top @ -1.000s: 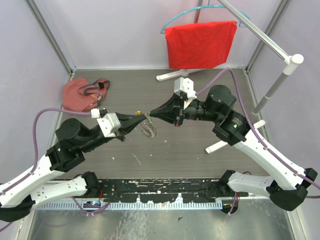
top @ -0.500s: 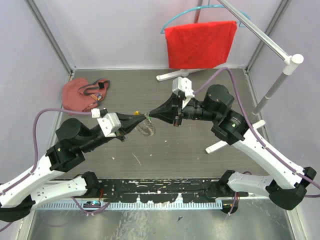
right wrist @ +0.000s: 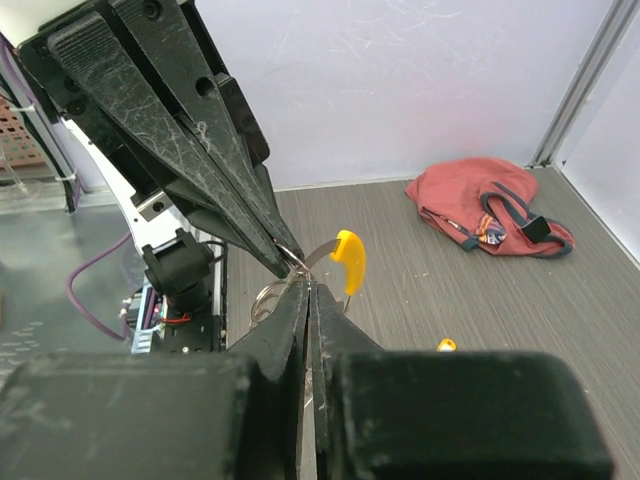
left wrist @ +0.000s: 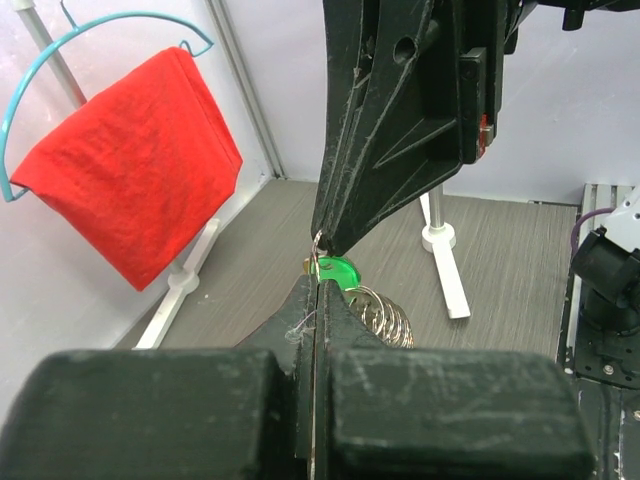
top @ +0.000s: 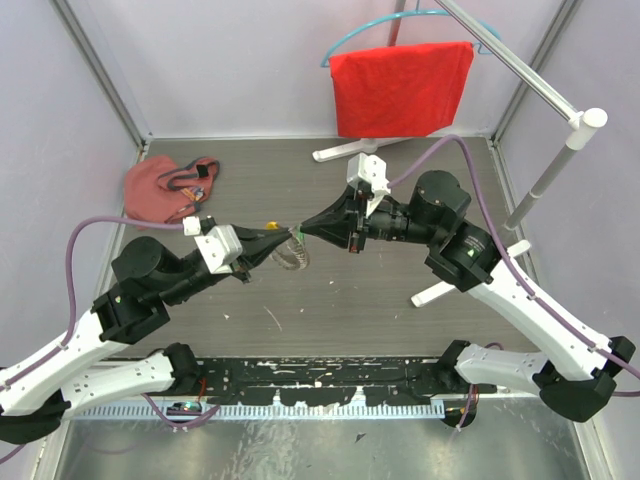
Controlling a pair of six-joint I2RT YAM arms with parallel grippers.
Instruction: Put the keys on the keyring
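Observation:
My two grippers meet tip to tip above the table's middle. The left gripper (top: 287, 238) is shut on the thin wire of the keyring (top: 290, 256); its silvery coils (left wrist: 385, 318) hang just past my left fingertips. The right gripper (top: 302, 232) is shut on the same wire from the other side (right wrist: 305, 285). A key's yellow head (right wrist: 348, 262) sticks up beside the tips. The green key's head (left wrist: 338, 270) sits right at the meeting point; I cannot tell whether it is threaded. A small yellow-gold piece (right wrist: 446, 345), perhaps the brass key, lies on the table.
A red cloth pouch with cords (top: 168, 187) lies at the back left. A red cloth (top: 400, 88) hangs on a teal hanger on a white stand (top: 560, 160) at the back right, with the stand's feet (top: 440, 290) on the table.
Both grippers stay shut at the same spot. The right wrist shifted slightly, and the hanging coils moved a little up and to the left.

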